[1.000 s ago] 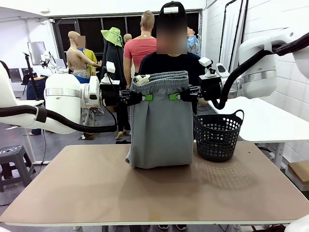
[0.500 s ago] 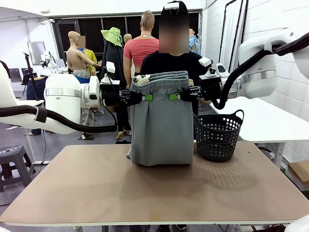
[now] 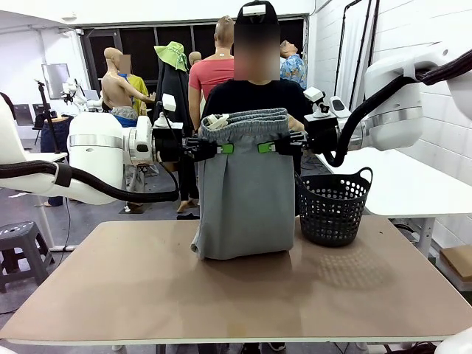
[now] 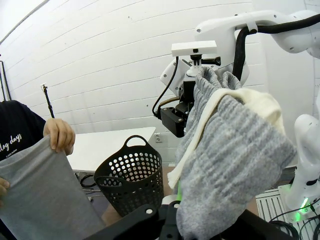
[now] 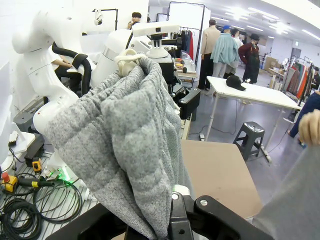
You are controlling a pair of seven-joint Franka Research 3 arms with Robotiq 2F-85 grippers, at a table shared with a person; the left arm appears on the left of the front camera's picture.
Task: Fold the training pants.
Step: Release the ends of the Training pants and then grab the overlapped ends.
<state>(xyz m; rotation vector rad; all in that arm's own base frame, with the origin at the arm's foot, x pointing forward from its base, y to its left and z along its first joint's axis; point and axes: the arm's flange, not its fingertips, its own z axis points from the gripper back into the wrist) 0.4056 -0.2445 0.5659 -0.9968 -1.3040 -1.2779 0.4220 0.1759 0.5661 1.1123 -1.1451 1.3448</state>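
Front view, soft grey jersey training pants (image 3: 245, 199) hanging by gathered waistband, left gripper (image 3: 224, 148) and right gripper (image 3: 265, 147) clenched on it, lower edge at table (image 3: 147, 295), black mesh basket (image 3: 333, 206) just beside.

left arm (image 3: 96, 147) and right arm (image 3: 394, 96) raised, reaching inward, wrists level, jaws of both clamped shut

The person's (image 3: 254, 96) lower torso is hidden behind the training pants (image 3: 247, 199). In the wrist views, the fingertips of the left gripper (image 3: 225, 148) and right gripper (image 3: 265, 148) are buried in the gathered waistband.
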